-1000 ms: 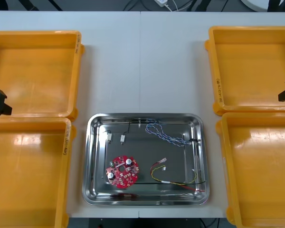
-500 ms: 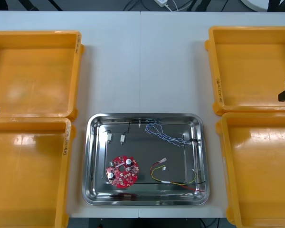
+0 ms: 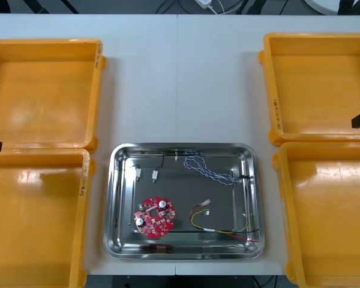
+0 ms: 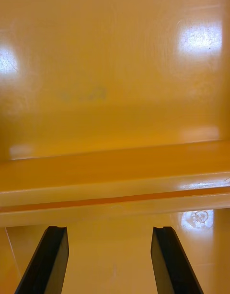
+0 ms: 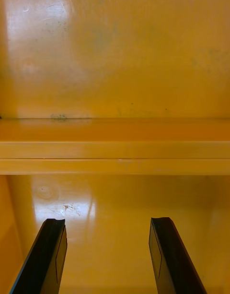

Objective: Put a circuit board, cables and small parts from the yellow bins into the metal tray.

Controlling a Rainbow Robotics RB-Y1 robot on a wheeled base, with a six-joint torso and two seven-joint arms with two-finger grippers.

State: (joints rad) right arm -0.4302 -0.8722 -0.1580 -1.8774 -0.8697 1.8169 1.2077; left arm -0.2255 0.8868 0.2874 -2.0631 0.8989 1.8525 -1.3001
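Seeing the red circuit board (image 3: 155,217), cables (image 3: 207,170) and small metal parts (image 3: 155,175) in the metal tray (image 3: 114,198) at six o'clock, we fear the left gripper (image 5: 108,222) and right gripper (image 4: 109,229), fingers apart above yellow bins (image 3: 96,90), might bump a rim.

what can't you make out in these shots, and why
- small metal parts in the metal tray: front view, too small to tell their kind.
- left gripper and right gripper: cut off by the front view's side edges.
- red and yellow cable: front view, near end lost in tray reflections.
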